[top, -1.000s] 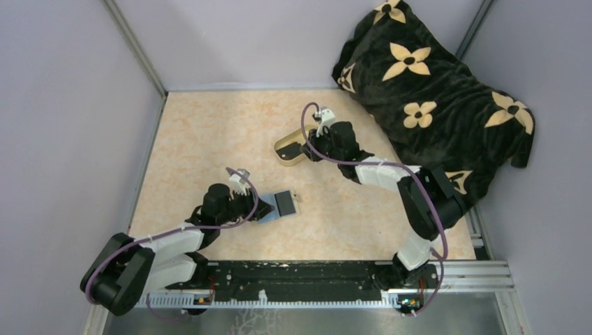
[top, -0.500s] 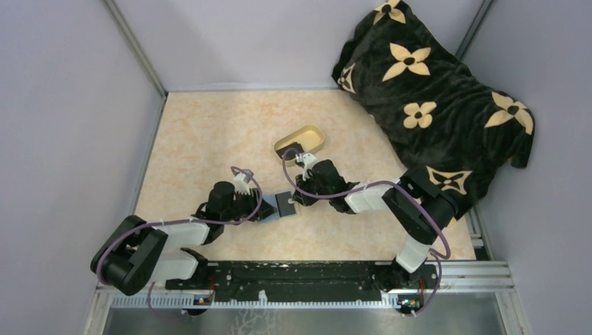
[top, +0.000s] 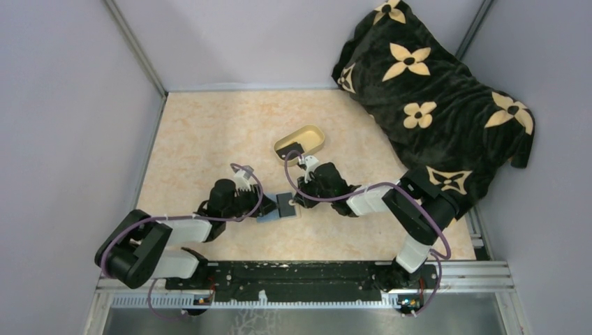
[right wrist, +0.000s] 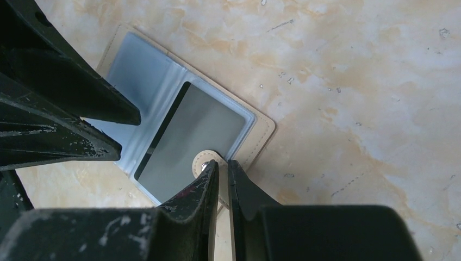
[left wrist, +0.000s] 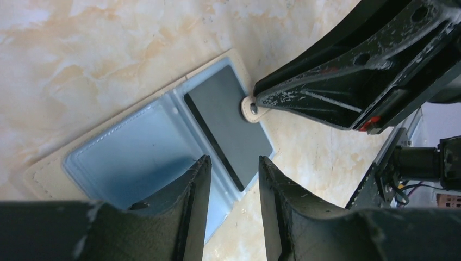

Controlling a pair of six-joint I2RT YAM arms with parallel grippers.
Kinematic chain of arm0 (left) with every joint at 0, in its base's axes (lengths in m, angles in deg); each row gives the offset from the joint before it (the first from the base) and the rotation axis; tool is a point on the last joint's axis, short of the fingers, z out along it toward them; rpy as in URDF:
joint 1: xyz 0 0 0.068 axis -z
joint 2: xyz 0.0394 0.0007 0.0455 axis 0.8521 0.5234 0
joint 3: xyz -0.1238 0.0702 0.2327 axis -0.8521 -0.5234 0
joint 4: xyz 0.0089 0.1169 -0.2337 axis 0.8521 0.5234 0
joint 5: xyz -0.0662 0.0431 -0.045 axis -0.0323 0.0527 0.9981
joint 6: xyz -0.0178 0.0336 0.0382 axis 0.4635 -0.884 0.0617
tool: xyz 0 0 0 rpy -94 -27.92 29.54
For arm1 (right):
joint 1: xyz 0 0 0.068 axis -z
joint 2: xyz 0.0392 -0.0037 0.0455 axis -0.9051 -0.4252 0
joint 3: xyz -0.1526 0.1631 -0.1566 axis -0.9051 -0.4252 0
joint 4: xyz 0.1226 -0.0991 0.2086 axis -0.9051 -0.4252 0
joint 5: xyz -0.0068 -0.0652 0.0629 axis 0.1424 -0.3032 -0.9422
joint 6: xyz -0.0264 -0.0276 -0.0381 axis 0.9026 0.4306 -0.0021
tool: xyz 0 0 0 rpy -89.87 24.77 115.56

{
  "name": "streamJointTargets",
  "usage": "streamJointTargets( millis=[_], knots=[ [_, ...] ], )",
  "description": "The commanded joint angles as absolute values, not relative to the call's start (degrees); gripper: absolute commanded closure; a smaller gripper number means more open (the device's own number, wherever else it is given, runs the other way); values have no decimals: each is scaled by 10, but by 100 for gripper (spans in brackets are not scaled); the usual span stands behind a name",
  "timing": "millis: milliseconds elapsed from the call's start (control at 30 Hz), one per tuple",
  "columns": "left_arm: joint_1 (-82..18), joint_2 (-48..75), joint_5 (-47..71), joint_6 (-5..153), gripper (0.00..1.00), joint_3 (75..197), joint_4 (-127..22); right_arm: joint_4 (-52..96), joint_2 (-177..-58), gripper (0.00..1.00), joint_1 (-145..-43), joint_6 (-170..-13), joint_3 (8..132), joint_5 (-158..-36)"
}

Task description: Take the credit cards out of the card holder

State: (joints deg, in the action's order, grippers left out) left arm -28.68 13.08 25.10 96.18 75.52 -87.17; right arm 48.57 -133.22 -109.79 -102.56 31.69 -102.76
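The left hand (left wrist: 234, 161) has kept its post: its fingers are slightly apart and hold nothing, and they sit low over the nearer blue-grey face of the small tan bifold card holder (left wrist: 136, 157). The holder lies open and flat on the marbled beige surface (top: 209, 139). Whether the fingertips press on it cannot be told.

Just past those fingertips, one thin black credit card (left wrist: 234, 128) sits in the far pocket, not yet drawn out. The little round tan closing tab (left wrist: 250, 109) lies over its outer edge.

The change is on the right. A second ago the right hand (right wrist: 223, 163) was away at the oval cream-yellow dish (top: 314, 130). It has since swung in to meet the left hand over the holder, with its fingers drawn nearly together at the tab. Whether they pinch the tab is not clear.

Judging from this, the holder is steadied on one side and the right hand is back for the remaining card. The tab probably has to be moved aside first.
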Motion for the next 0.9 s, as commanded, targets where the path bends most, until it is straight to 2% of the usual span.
streamJointTargets(
  millis=[0,333,600,867],
  knots=[
    [-288,157,263,977,57,777,-919,491,-1318,88,-1100,-1030,306,-1030],
    [-289,244,289,1005,57,765,-982,493,-1316,88,-1101,-1034,300,-1027],
    [-289,254,288,1010,57,761,-987,497,-1321,88,-1101,-1035,304,-1032],
    [-289,282,305,1034,57,752,-1056,503,-1331,88,-1100,-1039,305,-1037]
  ],
)
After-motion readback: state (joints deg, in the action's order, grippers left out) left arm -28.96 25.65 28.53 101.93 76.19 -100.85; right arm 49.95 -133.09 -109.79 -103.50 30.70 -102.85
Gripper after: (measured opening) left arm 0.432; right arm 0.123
